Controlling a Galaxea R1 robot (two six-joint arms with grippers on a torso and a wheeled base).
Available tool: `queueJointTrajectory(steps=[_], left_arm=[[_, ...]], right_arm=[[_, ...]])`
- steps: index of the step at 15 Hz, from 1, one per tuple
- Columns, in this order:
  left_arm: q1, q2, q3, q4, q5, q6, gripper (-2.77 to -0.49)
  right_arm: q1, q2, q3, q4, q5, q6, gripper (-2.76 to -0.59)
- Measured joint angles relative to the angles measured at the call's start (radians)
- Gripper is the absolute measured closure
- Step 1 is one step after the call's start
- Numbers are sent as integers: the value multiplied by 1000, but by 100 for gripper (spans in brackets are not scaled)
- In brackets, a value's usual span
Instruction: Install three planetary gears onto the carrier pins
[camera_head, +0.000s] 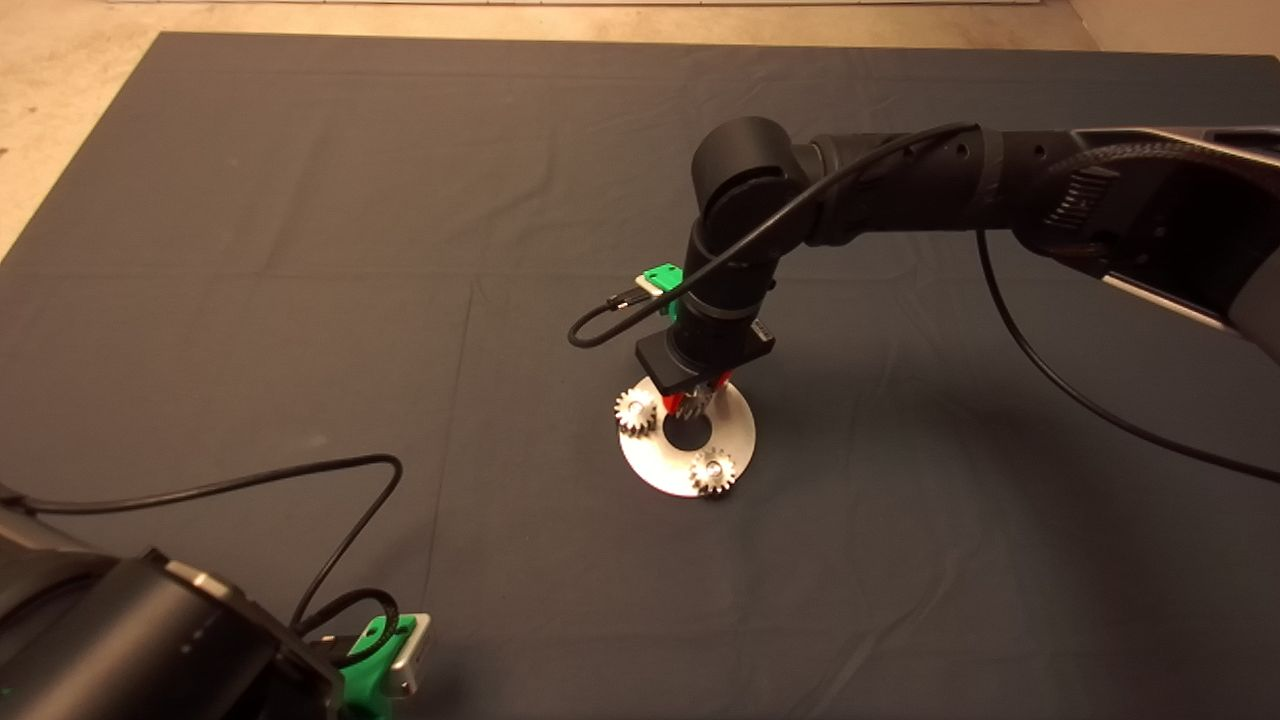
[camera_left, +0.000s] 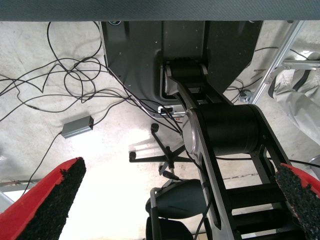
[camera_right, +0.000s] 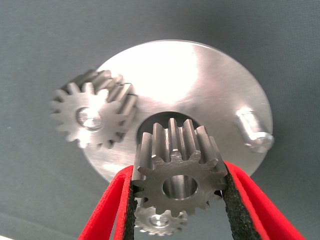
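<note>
The round shiny disc (camera_head: 735, 432) lies mid-mat. Two planetary gears (camera_head: 635, 410) (camera_head: 712, 470) sit on carrier pins, seen again in the right wrist view as gears (camera_right: 92, 117) (camera_right: 160, 221) on the disc (camera_right: 200, 75). A third pin (camera_right: 255, 134) stands bare. My right gripper (camera_head: 694, 403) hovers over the disc's centre hole, shut on a third gear (camera_right: 172, 147) held flat between its pads, off to one side of the bare pin. My left gripper (camera_head: 392, 655) is parked at the lower left edge, and its fingers (camera_left: 52, 200) stand wide apart.
The dark mat (camera_head: 300, 250) spreads out around the disc. A black cable (camera_head: 1050, 370) hangs from the right arm over the mat. The left wrist view shows the floor with cables (camera_left: 65, 75), a small grey box (camera_left: 76, 126) and the robot's dark base (camera_left: 150, 55).
</note>
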Motion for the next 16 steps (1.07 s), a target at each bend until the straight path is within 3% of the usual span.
queueJointTrajectory(steps=[2, 11, 16], left_arm=[[0, 0, 0, 0, 0, 0, -277], [0, 0, 0, 0, 0, 0, -277], [0, 0, 0, 0, 0, 0, -277]], right_arm=[[0, -7, -14, 0, -10, 0, -104], [3, -12, -40, 1, 0, 1, -104], [12, -24, -47, 1, -7, 1, -104]])
